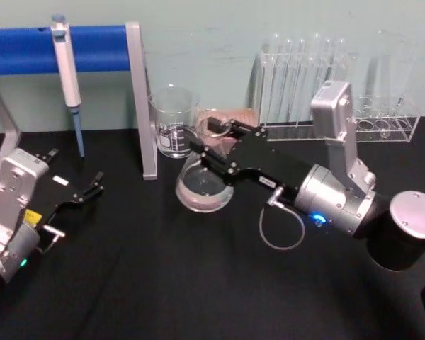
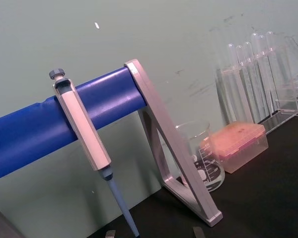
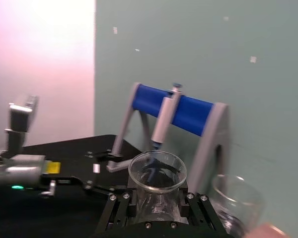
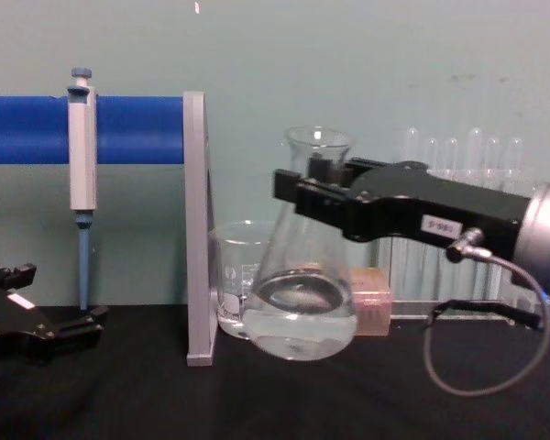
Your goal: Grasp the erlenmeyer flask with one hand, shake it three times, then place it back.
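Observation:
The erlenmeyer flask (image 1: 205, 185) is clear glass with a little liquid in its wide base. It hangs tilted just above the black table in the chest view (image 4: 302, 302). My right gripper (image 1: 210, 142) is shut on its narrow neck (image 4: 317, 188). The right wrist view looks down onto the flared rim (image 3: 157, 171), which sits between the black fingers (image 3: 120, 210). My left gripper (image 1: 91, 187) rests low at the table's left side, open and holding nothing, and also appears in the chest view (image 4: 46, 316).
A glass beaker (image 1: 173, 120) stands right behind the flask, beside the grey leg (image 1: 143, 106) of a blue-barred stand holding a pipette (image 1: 67, 71). A pink box (image 2: 236, 144) and a rack of test tubes (image 1: 326, 85) sit at the back right.

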You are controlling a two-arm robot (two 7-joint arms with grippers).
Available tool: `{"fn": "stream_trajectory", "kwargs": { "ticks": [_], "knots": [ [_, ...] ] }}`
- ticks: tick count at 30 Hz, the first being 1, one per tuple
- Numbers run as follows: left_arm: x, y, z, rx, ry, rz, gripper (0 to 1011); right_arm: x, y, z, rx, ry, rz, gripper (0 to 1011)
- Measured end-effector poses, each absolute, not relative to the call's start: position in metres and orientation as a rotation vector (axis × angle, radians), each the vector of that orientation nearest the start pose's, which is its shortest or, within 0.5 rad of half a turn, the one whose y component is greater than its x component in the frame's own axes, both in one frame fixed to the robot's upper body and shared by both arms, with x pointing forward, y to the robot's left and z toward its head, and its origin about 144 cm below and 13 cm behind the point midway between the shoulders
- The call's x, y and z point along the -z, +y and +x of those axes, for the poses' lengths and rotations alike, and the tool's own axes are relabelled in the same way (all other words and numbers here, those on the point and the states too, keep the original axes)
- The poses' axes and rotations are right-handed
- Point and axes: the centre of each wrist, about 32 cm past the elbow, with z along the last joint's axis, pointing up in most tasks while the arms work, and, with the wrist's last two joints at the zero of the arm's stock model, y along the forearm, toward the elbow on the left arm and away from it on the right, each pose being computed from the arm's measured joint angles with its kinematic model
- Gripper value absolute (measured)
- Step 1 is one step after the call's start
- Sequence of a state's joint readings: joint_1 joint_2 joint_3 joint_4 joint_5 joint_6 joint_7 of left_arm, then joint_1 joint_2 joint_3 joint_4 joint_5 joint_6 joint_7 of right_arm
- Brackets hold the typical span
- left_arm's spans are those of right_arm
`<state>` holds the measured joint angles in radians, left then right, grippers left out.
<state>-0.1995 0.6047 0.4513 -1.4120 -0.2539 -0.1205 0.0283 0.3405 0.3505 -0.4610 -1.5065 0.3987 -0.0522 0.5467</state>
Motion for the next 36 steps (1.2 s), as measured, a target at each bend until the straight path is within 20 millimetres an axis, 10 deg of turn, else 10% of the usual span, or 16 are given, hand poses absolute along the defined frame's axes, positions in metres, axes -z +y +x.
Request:
{"fn": "stream_trajectory", "kwargs": {
  "ticks": [12, 36],
  "knots": [
    [-1.14, 0.31, 0.489, -1.248, -0.285, 0.304, 1001, -1.212, -0.19, 0.525, 0.579, -0.156, 0.064, 450],
    [-1.14, 0.31, 0.489, -1.248, -0.285, 0.305, 1001, -1.208, -0.275, 0.498, 1.035, -0.151, 0.055, 450]
  ]
}}
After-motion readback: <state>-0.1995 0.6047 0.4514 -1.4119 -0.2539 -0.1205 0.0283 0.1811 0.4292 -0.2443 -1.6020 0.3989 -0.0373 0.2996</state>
